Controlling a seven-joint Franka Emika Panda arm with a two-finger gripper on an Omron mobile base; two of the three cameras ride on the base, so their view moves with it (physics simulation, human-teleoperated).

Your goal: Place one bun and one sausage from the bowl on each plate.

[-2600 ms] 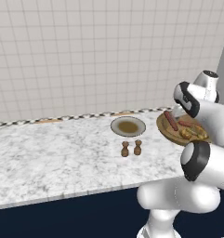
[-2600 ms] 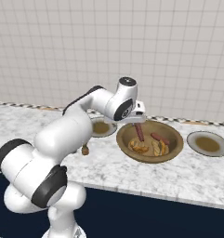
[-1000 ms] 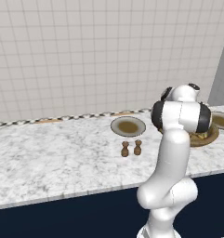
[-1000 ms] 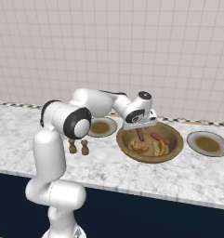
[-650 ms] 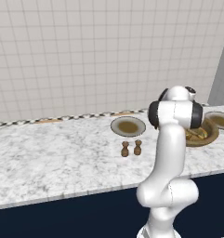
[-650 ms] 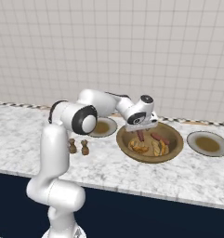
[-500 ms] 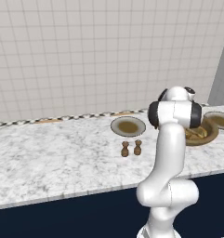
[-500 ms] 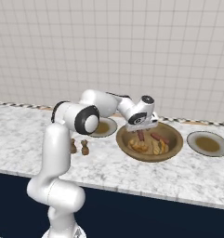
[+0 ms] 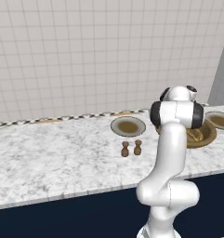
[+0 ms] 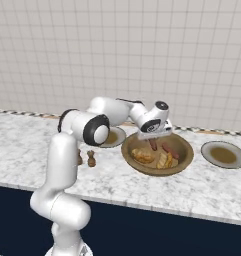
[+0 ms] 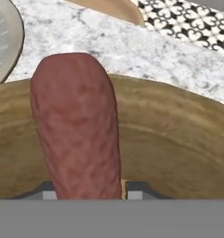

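Observation:
My gripper (image 10: 153,142) is down inside the wooden bowl (image 10: 188,151), shut on a reddish-brown sausage (image 10: 153,145). The hand view has that sausage (image 11: 78,135) standing between my fingertips (image 11: 137,190) against the bowl's inner wall (image 11: 178,153). A second sausage (image 10: 171,150) and two yellowish buns (image 10: 142,156) (image 10: 165,160) lie in the bowl. One plate (image 10: 114,137) sits left of the bowl, partly behind my arm. The other plate (image 10: 224,154) lies to its right. In the left base view my arm hides most of the bowl (image 9: 205,135), between the plates (image 9: 128,126) (image 9: 220,120).
Two small brown shakers (image 9: 125,148) (image 9: 138,147) stand on the marble counter (image 9: 53,153) in front of the left plate. A tiled wall runs behind the counter, with a patterned strip (image 11: 187,18) at its foot. The counter's front edge drops to dark cabinets.
The jaws have gone from open to shut around the sausage in the bowl. The arm has hardly moved over the last second.

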